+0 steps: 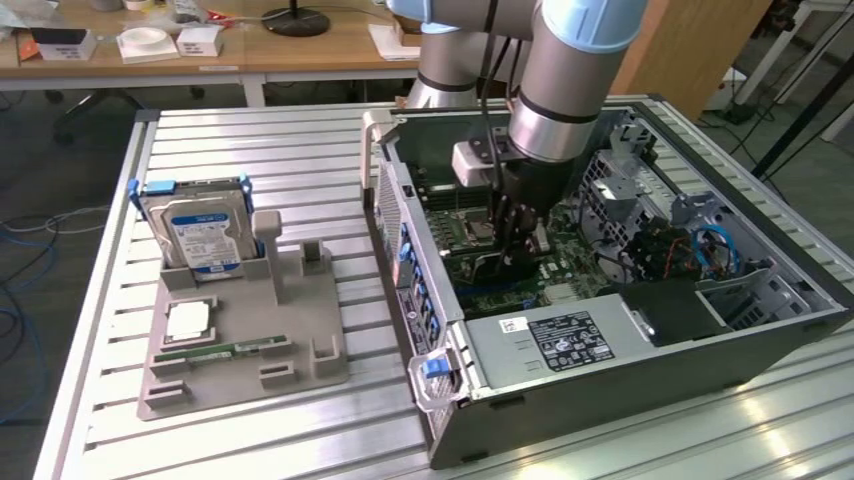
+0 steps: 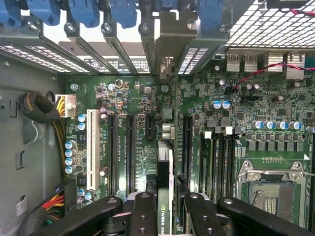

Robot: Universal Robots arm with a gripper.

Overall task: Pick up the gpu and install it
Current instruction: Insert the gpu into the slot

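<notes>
Gripper (image 2: pixel 165 204) is closed on the gpu (image 2: pixel 165 182), holding the thin card on its edge between the two fingers (image 2: pixel 142 211). Arm and card are inside the open computer case (image 1: pixel 641 350), just above the green motherboard (image 2: pixel 142 98). Long axis of the card runs along the black slots (image 2: pixel 187 147), and its metal end points to the bracket openings at the back wall. It hangs between two slots.

Behind my ribbed metal surface (image 1: pixel 267 160) I see a wooden desk (image 1: pixel 307 45), a grey floor (image 1: pixel 40 170) and blue cables (image 1: pixel 20 230).
</notes>
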